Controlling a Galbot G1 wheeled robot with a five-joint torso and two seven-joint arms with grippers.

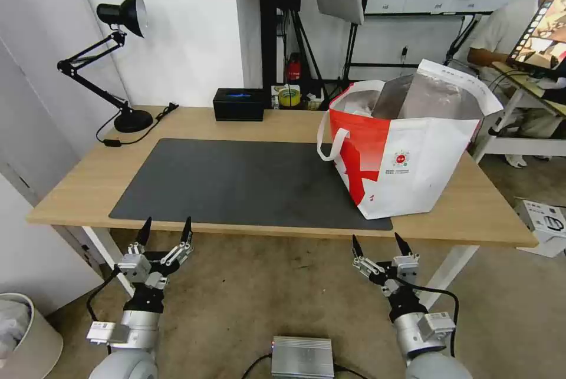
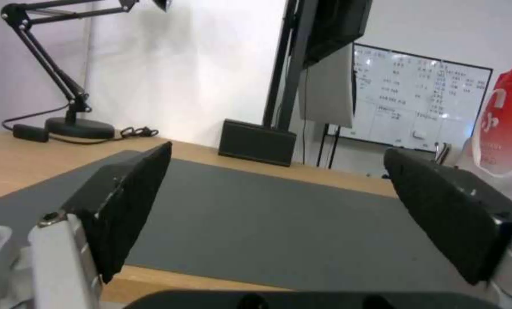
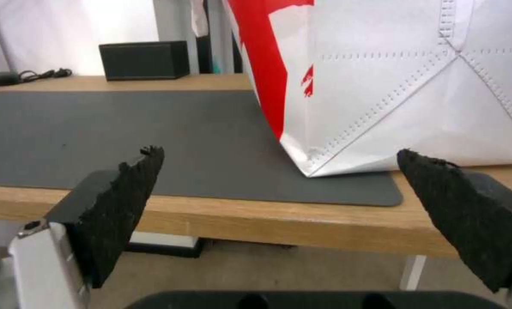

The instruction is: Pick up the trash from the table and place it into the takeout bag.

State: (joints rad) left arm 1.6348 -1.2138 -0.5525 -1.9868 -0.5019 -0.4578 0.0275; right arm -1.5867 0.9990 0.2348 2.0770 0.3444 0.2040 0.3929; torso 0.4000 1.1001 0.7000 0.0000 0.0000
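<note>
You've got both arms held in front of the light wooden rectangular table [image 1: 82, 181], fingers a little above the height of its top and clear of it. Your left gripper [image 1: 165, 230] sits in front of the near left part of the edge, its two black fingers spread wide with nothing between them. Your right gripper [image 1: 378, 244] mirrors it in front of the near right part, fingers just as wide apart and empty.

Look at the open room: the large dark grey mat [image 1: 236, 181] lies bare across the middle of the tabletop, from its left border to where the bag stands. Its near border runs just inside the table's front edge, leaving a thin strip of wood.

The large red-and-white boxy takeout bag [image 1: 407, 161] stands upright on the right side, its near corner on the mat's right end, the rest on bare wood. Its mouth gapes open, silver foil lining showing, and a white strap handle droops over the left side. You can see a small round red logo on the white panel with tiny lines of print beneath, too small to read.

Along the far edge, a black rectangular box [image 1: 239, 104] sits mid-table, and a black articulated desk lamp [image 1: 112, 61] holds the far left corner.
</note>
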